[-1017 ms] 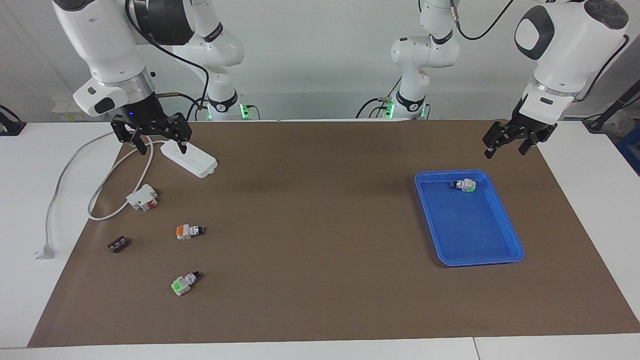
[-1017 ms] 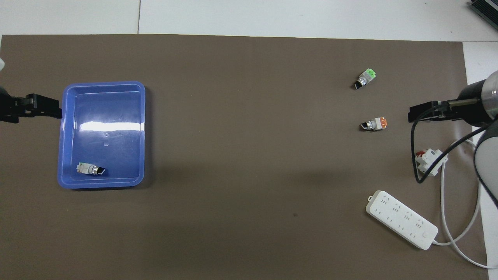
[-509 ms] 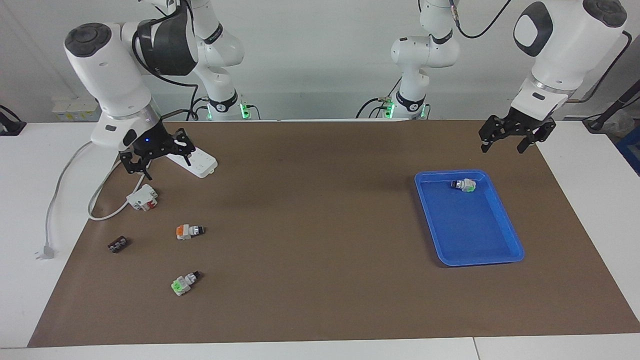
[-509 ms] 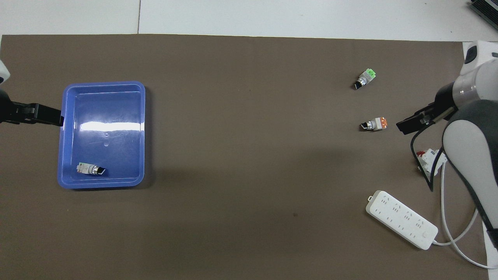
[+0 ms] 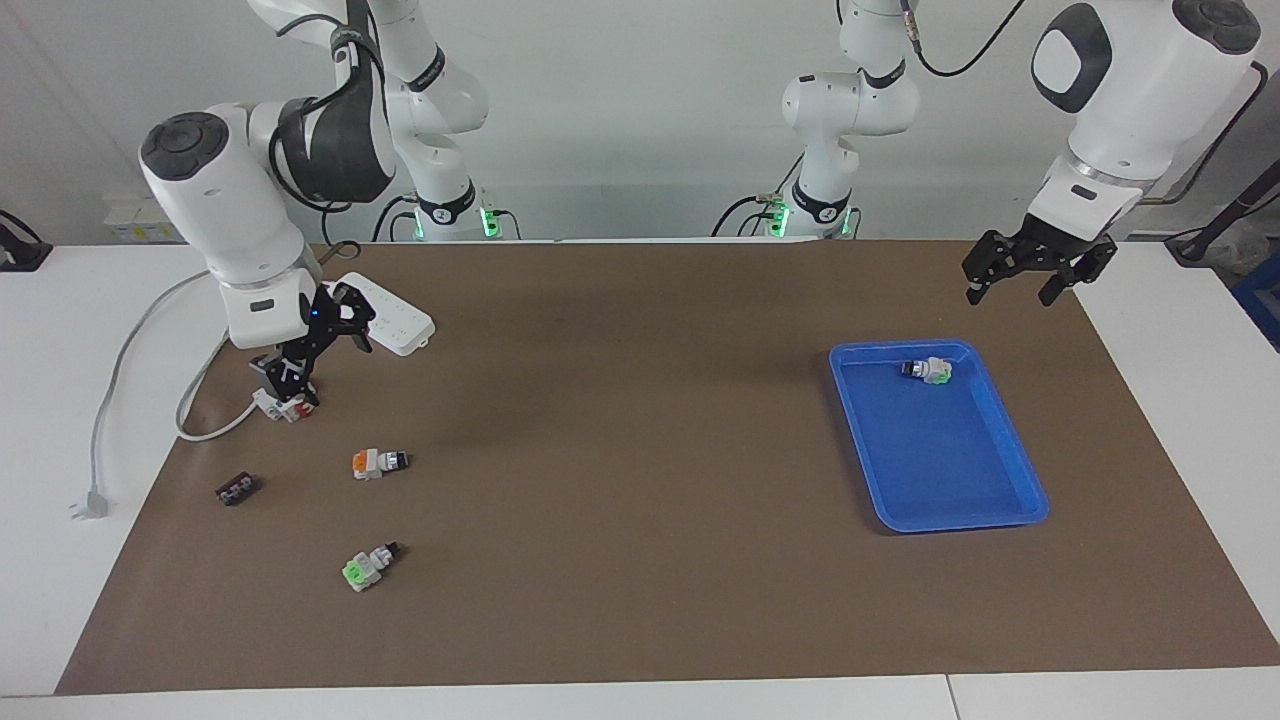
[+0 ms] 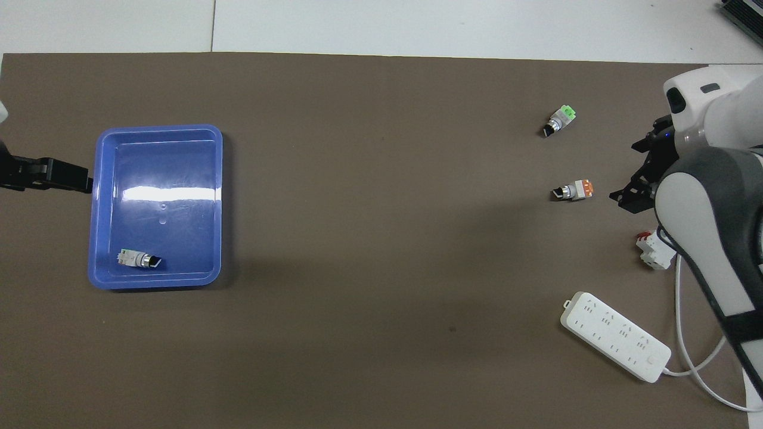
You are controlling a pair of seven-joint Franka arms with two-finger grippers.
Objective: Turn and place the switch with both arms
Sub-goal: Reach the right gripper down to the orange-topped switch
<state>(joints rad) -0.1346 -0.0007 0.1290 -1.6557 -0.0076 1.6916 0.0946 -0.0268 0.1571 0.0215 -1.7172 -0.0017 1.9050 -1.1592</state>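
Overhead view, read outward from the robots: the power strip [image 6: 616, 335] lies closest on the brown-covered worktop [image 5: 640, 440], at the right arm's end. Next out is the white-and-red block [image 6: 654, 250], with the right claw [image 5: 318, 355] well above the mat near it, its fingers spread wide and holding nothing. The left claw [image 5: 1030, 270] hangs wide apart and empty above the mat near the blue tray [image 5: 1010, 440], at the left arm's end. In the tray's corner closest to the robots rests one small switch [image 5: 928, 370]. The switch [image 5: 378, 462] with the orange block lies flat on the mat, farther out than the white-and-red block. Farthest lies the green-ended switch [image 5: 368, 566]; a small dark part [image 5: 236, 490] sits apart.
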